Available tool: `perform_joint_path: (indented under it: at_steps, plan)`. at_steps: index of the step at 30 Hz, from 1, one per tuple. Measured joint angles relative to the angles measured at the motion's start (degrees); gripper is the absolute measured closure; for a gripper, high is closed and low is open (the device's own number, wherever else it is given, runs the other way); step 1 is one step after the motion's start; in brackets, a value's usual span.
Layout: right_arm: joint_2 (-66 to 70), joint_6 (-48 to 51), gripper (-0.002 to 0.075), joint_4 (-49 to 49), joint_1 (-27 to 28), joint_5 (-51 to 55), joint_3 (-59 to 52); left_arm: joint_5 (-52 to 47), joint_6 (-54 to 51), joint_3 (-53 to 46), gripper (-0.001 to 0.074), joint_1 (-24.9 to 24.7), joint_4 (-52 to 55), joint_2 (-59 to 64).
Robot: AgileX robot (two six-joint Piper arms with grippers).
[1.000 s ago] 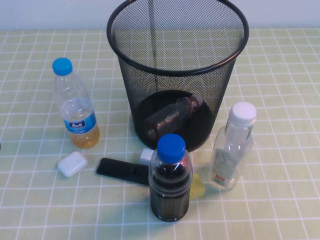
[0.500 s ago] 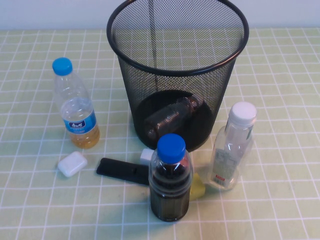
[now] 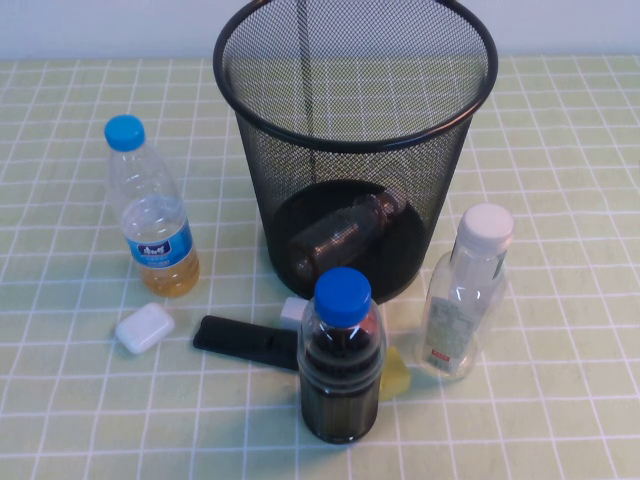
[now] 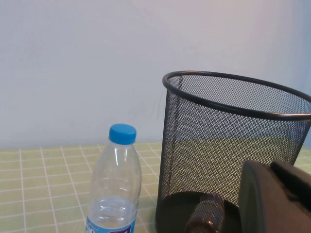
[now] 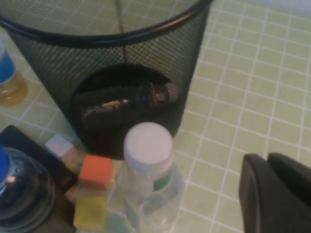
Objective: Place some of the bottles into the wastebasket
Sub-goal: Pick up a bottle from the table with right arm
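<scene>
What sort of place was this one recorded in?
Probably an indoor tabletop test setup, not a real home: a green checked tablecloth against a plain pale wall, with a wastebasket, bottles and small blocks laid out. Both grippers, left and right, are shut, back from the objects.

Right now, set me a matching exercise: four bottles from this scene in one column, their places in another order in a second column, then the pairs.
Things
1. small squat clear plastic bottle
2. tall clear bottle with wide white cap
3. blue-capped bottle of dark liquid
4. slim blue-capped bottle with blue label

Places
A. upright, to the right of the round black wire-mesh wastebasket
B. lying inside the wastebasket
C. upright, to the left of the wastebasket
D. upright, nearest the high camera

Pairs: 1-B, 2-A, 3-D, 4-C
</scene>
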State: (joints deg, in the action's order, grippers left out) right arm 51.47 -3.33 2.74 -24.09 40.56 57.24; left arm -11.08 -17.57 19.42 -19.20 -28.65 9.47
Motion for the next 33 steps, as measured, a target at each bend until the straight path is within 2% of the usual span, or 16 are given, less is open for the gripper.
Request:
perform_joint_path:
  at_steps: [6,12,16,21,25,29,33]
  plan:
    - [6.0,0.4,0.0736,-2.2,-3.8,1.3,3.8,0.8,0.0,-1.1,0.0734,0.0,0.8,0.0]
    - [8.3,0.7,0.0736,-5.5,-4.4,1.6,3.9,5.7,0.0,-4.4,0.0734,0.0,16.4,0.9]
    - [8.7,3.0,0.0735,-7.5,-4.4,4.0,5.6,11.1,-0.1,-7.6,0.0734,0.0,19.6,1.1]
    - [12.4,6.8,0.0724,-12.0,-4.5,10.8,10.9,9.8,-0.1,-10.3,0.0734,0.0,22.1,1.1]
    - [16.2,7.6,0.065,-13.3,-4.5,14.7,15.4,8.1,-0.1,-10.6,0.0734,0.0,25.3,-0.4]
    - [19.4,7.7,0.0525,-14.1,-4.9,17.0,19.2,8.2,-0.1,-10.8,0.0734,0.7,27.4,-3.0]
    - [22.1,7.5,0.0405,-11.1,-7.7,17.8,20.6,8.5,-0.1,-11.8,0.0734,2.4,27.9,-3.7]
